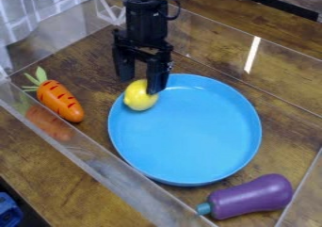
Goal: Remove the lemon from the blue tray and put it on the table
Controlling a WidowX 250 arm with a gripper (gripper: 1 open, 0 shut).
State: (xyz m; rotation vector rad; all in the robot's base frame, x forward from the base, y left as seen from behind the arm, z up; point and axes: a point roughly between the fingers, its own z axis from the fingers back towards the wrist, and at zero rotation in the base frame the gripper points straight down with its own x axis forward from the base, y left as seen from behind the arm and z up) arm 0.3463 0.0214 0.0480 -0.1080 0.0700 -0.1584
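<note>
- The lemon [139,98] lies inside the blue tray [189,165], hard against the rim on the far left edge, the side nearest the carrot [56,99].
- The gripper [142,77] hangs point-down directly over the fruit, jaws apart, one finger to either side of the lemon's upper half; nothing is held, and I cannot tell whether either finger touches the skin.
- Handling, as a judgement: the lemon looks small, light and firm, with a smooth, glossy rind (so likely a little slippery) and a rounded, slightly oval body that would roll if nudged off-centre.
- Best hold, I would say, is across its widest middle, with the fingers low enough to pass the bulge; a pinch near the top risks squeezing it out downward or sideways.
- The raised rim just beside the lemon is the awkward part: the finger on that side has little room and could catch the tray's edge, which may shift or tip the tray, a light-looking plastic thing.
- The table [258,61] shows bare wood behind and to the right of the tray, room enough to set the fruit down; the eggplant [249,197] lies near the front right, touching or nearly touching the rim.
</note>
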